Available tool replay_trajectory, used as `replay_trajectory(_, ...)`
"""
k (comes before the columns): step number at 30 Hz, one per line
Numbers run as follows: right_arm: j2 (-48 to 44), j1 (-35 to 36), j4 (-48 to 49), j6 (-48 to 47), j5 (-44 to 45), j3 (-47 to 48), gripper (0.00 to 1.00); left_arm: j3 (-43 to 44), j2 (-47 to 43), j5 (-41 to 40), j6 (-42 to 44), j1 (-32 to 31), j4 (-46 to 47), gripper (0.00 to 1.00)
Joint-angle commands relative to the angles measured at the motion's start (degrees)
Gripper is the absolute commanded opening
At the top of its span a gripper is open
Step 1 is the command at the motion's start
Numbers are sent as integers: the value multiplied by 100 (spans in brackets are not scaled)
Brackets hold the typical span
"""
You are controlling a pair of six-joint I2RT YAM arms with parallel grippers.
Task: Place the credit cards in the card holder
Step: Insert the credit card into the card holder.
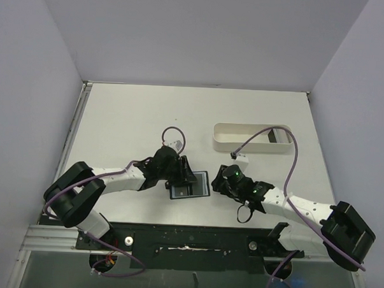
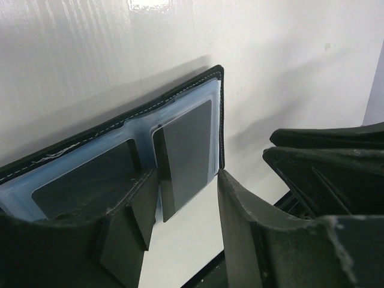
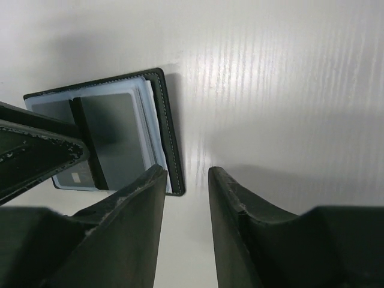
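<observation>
The black card holder point(image 1: 203, 184) lies open on the table between my two grippers. Its bluish pockets face up in the left wrist view point(image 2: 180, 96) and the right wrist view point(image 3: 163, 120). A dark grey credit card point(image 2: 186, 150) sticks partly out of the right-hand pocket, its free end between my left fingers; it also shows in the right wrist view point(image 3: 114, 138). A second card point(image 2: 84, 180) sits in the other pocket. My left gripper point(image 1: 181, 171) point(image 2: 186, 180) is open over the holder. My right gripper point(image 1: 217, 183) point(image 3: 186, 171) is open and empty at the holder's right edge.
A long white rectangular tray point(image 1: 253, 139) stands behind the right arm. The black base rail point(image 1: 188, 236) runs along the near edge. Grey walls close in the table on three sides.
</observation>
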Motion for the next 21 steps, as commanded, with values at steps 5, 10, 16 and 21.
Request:
replay_trajectory(5, 692, 15, 780, -415, 161, 479, 24, 19, -132, 146, 159, 42, 219, 16)
replay_trajectory(10, 638, 35, 668, -244, 232, 400, 22, 162, 276, 927, 190, -54, 762, 14)
replay_trajectory(16, 267, 43, 526, -125, 396, 158, 21, 313, 123, 287, 275, -56, -56, 23)
replay_trajectory(21, 554, 37, 622, -131, 373, 197, 19, 271, 20, -89, 240, -54, -340, 29)
